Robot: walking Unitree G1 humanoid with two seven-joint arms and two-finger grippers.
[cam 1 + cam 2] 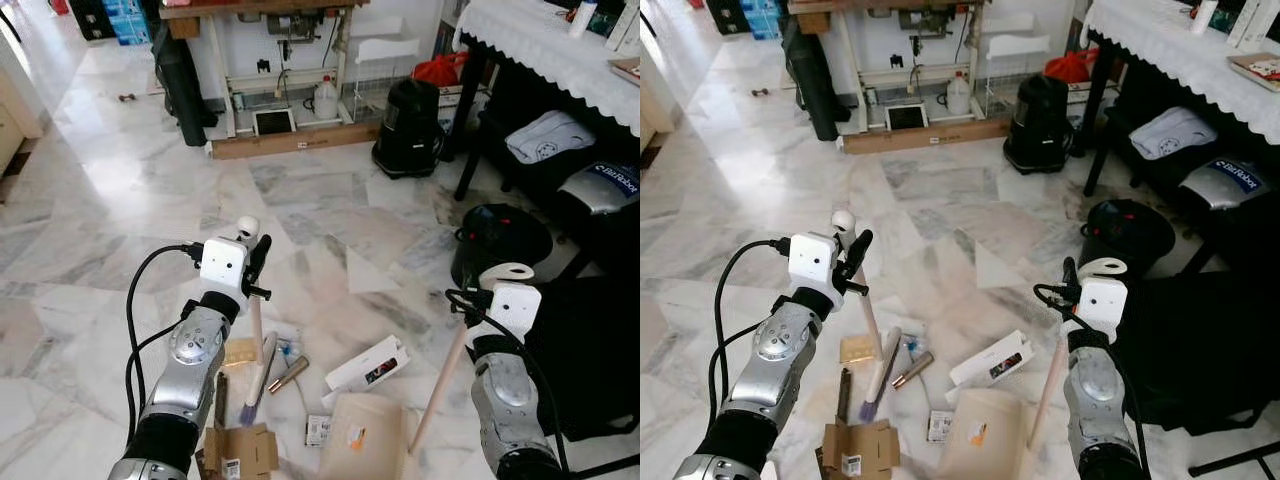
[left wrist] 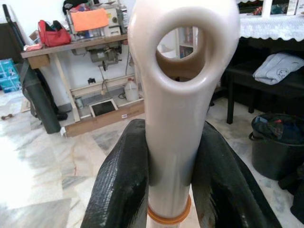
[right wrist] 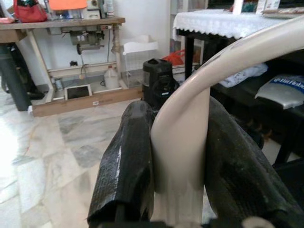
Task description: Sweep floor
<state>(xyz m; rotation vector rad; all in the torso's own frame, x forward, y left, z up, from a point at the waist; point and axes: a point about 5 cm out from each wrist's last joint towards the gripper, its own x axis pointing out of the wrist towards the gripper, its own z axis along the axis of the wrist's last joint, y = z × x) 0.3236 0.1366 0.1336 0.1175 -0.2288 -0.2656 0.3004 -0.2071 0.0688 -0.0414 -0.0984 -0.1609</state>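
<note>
My left gripper (image 1: pixel 256 262) is shut on a cream broom handle (image 1: pixel 247 229) with a loop at its top (image 2: pixel 183 95); both black fingers (image 2: pixel 123 180) press its sides. The stick runs down toward litter on the marble floor: a cardboard box (image 1: pixel 245 450), a white box (image 1: pixel 366 365), a yellow packet (image 1: pixel 238 350), a tube (image 1: pixel 288 375) and a small card (image 1: pixel 318 430). My right gripper (image 1: pixel 492 292) is shut on the curved cream handle (image 3: pixel 185 133) of a long-sticked dustpan. Its beige pan (image 1: pixel 360 440) rests on the floor just right of the litter.
A black bin (image 1: pixel 500 240) stands close to my right arm. Beyond it are dark seats with bags (image 1: pixel 545 135) and a table with a white lace cloth (image 1: pixel 540 45). A black canister (image 1: pixel 408 120) and a sewing table (image 1: pixel 270 70) stand at the back.
</note>
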